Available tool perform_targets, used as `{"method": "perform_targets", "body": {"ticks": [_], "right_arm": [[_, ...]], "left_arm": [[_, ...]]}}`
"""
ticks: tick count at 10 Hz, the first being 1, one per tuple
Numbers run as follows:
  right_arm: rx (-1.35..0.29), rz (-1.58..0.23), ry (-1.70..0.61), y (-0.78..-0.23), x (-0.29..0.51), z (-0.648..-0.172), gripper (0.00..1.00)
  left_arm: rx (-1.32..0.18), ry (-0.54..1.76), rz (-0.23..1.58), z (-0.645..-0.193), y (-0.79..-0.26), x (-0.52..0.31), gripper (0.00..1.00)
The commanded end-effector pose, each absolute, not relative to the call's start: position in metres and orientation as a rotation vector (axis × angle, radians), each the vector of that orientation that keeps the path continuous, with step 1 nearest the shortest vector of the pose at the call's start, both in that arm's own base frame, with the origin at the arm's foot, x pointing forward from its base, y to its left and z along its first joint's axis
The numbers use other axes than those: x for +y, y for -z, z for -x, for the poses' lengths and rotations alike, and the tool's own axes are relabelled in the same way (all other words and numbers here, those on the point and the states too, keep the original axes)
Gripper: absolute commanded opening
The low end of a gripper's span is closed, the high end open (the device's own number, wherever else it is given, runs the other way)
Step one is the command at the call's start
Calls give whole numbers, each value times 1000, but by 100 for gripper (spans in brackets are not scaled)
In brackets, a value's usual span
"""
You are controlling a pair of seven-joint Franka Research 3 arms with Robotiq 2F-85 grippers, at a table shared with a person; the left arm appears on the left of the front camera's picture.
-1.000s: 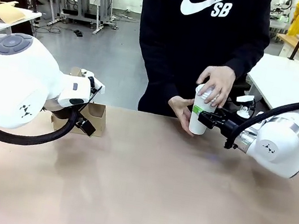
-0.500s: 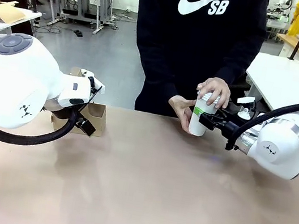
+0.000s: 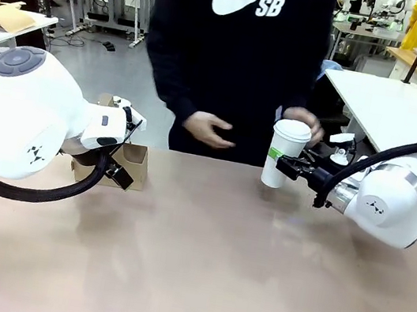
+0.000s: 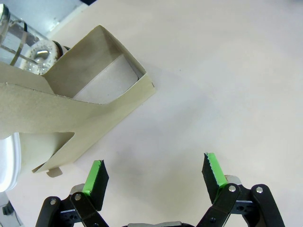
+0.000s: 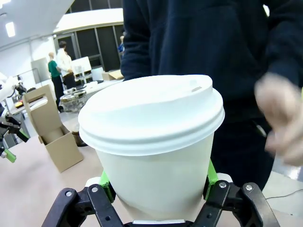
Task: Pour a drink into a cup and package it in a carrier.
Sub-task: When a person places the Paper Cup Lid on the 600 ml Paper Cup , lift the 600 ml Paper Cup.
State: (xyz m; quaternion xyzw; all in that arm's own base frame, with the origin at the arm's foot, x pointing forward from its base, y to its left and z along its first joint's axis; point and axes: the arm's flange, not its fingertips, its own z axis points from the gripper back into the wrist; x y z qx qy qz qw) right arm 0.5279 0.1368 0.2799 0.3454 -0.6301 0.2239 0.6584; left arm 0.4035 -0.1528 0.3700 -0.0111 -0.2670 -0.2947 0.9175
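While right fingers (image 5: 211, 179) squeeze the lidded cup (image 3: 283, 154), left fingers (image 4: 94, 177) are wide apart, holding nothing | carrier (image 4: 71, 113): cut off | jug (image 4: 23, 45): half hidden behind carrier

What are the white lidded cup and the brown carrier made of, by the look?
Tall white tapered cup: matte wall, looks like paper. Its white domed lid: smooth, moulded rim, probably plastic. Brown folded drink carrier: dull board, raw cut edges, creases, likely cardboard.
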Motion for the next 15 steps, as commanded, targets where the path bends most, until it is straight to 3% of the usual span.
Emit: {"method": "perform_targets", "body": {"ticks": [1, 10, 15], "right_arm": [[-1437, -786, -507, -286, 139, -527, 80], [-1427, -782, -507, -280, 137, -528, 80], [-1366, -853, -644, -434, 125, -500, 80]], "left_arm": [[-550, 605, 25, -404, -370, -152, 100], [-550, 605, 25, -404, -370, -152, 100], [-550, 605, 25, -404, -370, -152, 100]]}}
